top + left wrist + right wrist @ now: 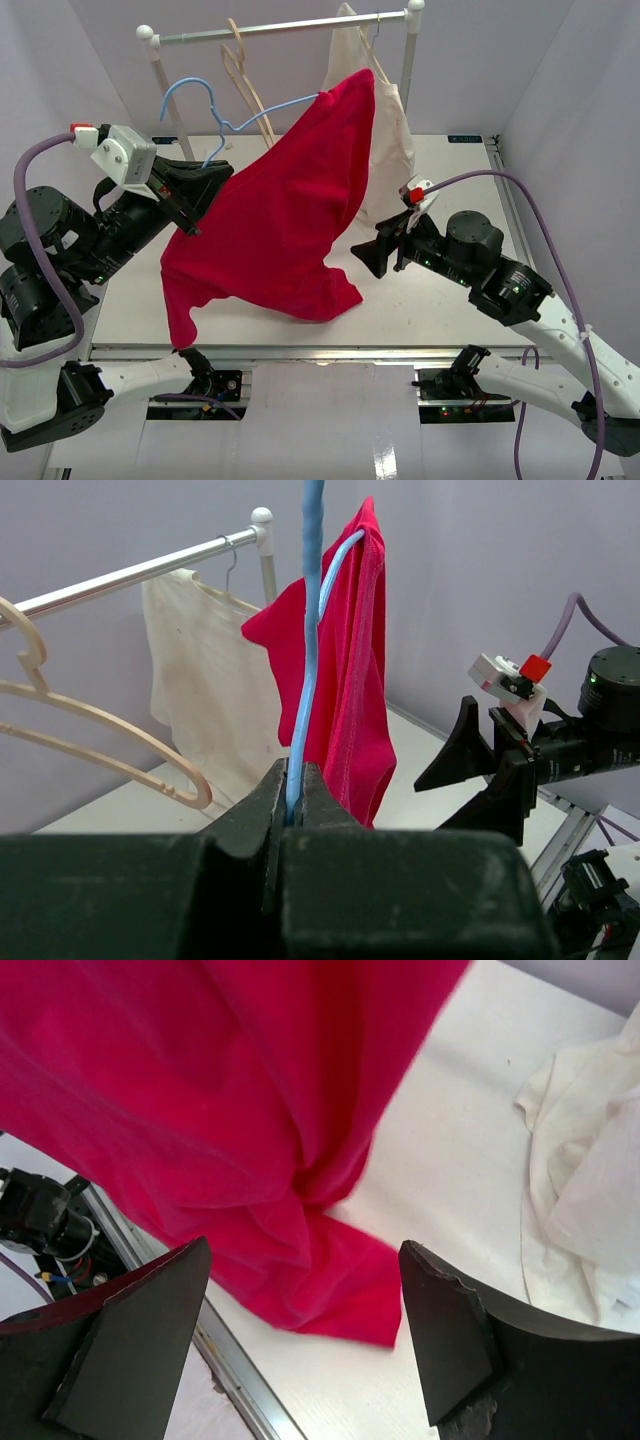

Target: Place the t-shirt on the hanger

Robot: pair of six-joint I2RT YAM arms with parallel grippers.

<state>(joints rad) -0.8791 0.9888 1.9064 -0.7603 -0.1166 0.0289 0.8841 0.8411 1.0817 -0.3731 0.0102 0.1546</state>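
Observation:
The red t-shirt (280, 230) hangs on the light-blue wire hanger (205, 105), held up in the air over the table's left half. Its lower hem drapes down near the table's front edge. My left gripper (195, 195) is shut on the hanger's blue wire, seen clamped between the jaws in the left wrist view (295, 790), with the shirt (350, 680) hanging just beyond. My right gripper (385, 250) is open and empty, to the right of the shirt's lower edge. In the right wrist view the shirt (200, 1110) fills the upper left above the open fingers.
A clothes rail (280, 28) stands at the back with a pale wooden hanger (245, 85) and a cream-white garment (385, 120) on it. The white table (450, 170) ends in a metal front edge (320, 350). Purple cables loop from both arms.

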